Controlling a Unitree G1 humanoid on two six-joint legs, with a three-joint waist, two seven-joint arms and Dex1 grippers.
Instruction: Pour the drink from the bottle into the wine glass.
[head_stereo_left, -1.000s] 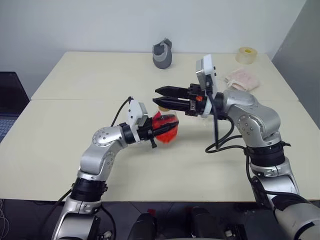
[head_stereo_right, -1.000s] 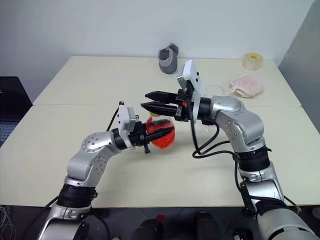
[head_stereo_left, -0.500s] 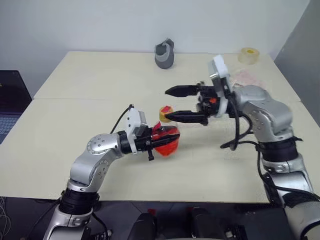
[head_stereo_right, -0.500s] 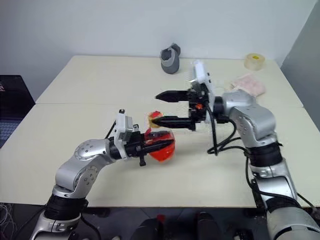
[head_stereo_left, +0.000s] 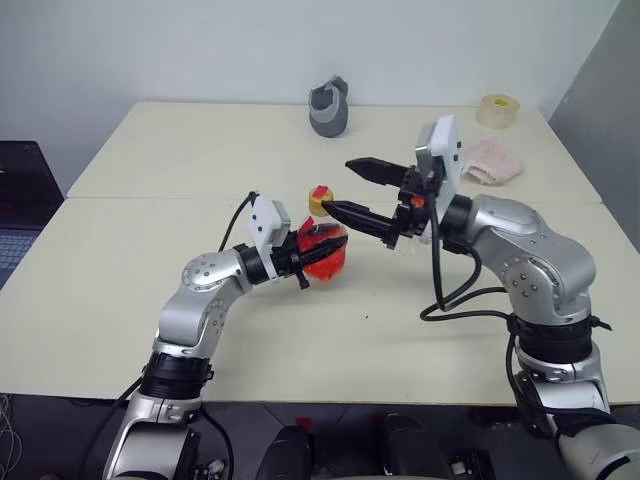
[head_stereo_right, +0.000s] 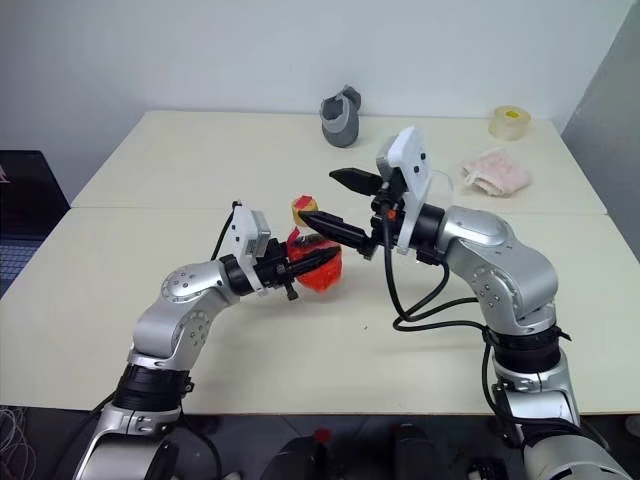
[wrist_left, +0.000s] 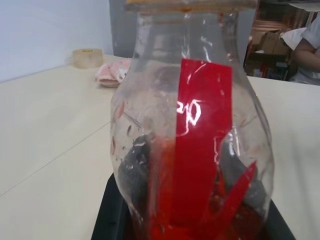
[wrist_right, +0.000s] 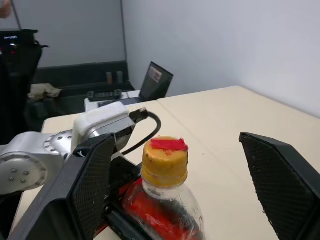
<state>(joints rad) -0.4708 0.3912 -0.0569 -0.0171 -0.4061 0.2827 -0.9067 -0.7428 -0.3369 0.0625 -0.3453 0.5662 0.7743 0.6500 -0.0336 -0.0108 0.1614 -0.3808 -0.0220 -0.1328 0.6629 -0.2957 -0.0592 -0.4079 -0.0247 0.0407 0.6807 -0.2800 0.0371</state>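
Clamped on the belly of the bottle (head_stereo_left: 322, 251), the left gripper (head_stereo_right: 300, 266) held it upright well above the table (head_stereo_left: 150, 300), its fingers pinched against the sides with the red label between them. From the left wrist view the clear body and the red label filled the frame, and I could not tell how much of the drink was inside. The right gripper (head_stereo_left: 362, 190) stood just beside the bottle's top with its two black fingers spread wide, one finger above and behind the yellow cap (head_stereo_left: 319, 199), the other reaching in beside the cap; whether that finger touched the cap I could not tell. In the right wrist view the cap sat between the open fingers, nearer one of them, with a red mark on its top.

By my reading the task had barely begun. The cap was still on the bottle, so nothing could have been poured, and I could not make out the wine glass beside the bottle. What remained, as I judged it, was to take the cap off, bring the bottle to the glass and tip it.

Compared with a second earlier, the right gripper's fingers had gone from nearly together, lying across the bottle's top, to wide apart around the cap. The left gripper had kept its grip on the bottle throughout. Behind the bottle, well apart, a grey object (head_stereo_left: 329, 107), a roll of tape (head_stereo_left: 497, 110) and a pink cloth (head_stereo_left: 490, 160) lay on the table.
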